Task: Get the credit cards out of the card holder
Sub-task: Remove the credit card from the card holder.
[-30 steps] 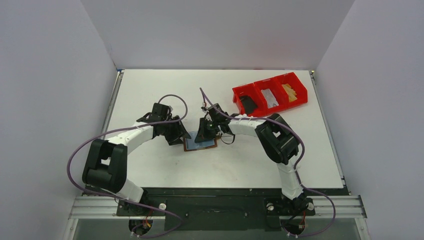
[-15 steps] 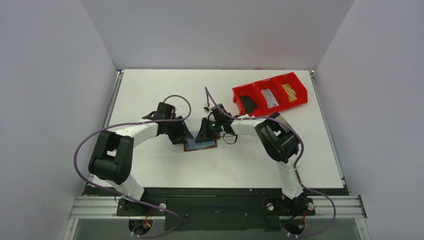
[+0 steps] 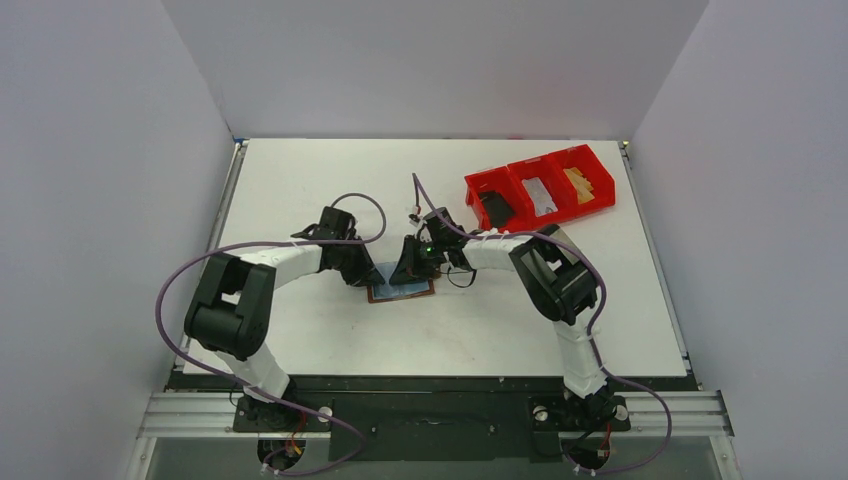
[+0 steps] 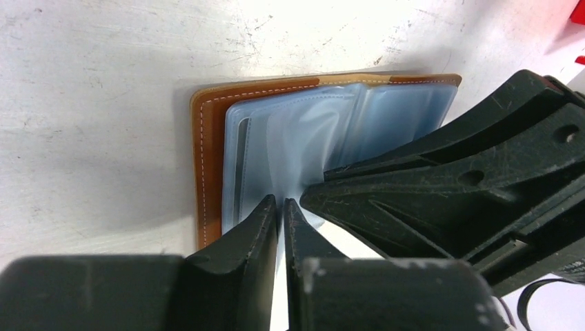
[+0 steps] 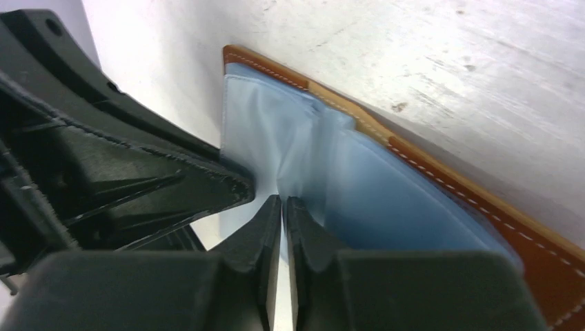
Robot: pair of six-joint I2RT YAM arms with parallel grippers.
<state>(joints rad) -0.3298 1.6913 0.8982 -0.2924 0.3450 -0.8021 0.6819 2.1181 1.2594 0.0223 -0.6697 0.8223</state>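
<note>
Two grippers meet over the card holder (image 3: pixel 401 290), which lies open and flat around the middle of the table (image 3: pixel 300 180), a little toward its near edge and well apart from the red bin (image 3: pixel 556 214) by the far right corner. The left gripper (image 4: pixel 279 201) has its jaws down to a slit around the middle of the left pale blue sleeve (image 4: pixel 303 138). The film puckers toward the tips, so I judge a fold of it pinched, not a card. The right gripper (image 5: pixel 283 198) is fully closed, tips at the raised pleat along the centre fold; whether it traps film I cannot tell. Handling, as judged: the holder is light and will slide or lift with any pull, so one arm should pin the brown leather cover (image 4: pixel 207 138). The sleeves are soft, slick and easily creased, while a card would be stiff and thin, best taken by an exposed short edge. The overhead view gives placement and both arms' approach, but no sleeve detail. The left wrist view alone shows a dark strip (image 4: pixel 241 162) inside the left pocket, possibly a card edge. The right wrist view alone shows the pleat standing up from the spine.
</note>
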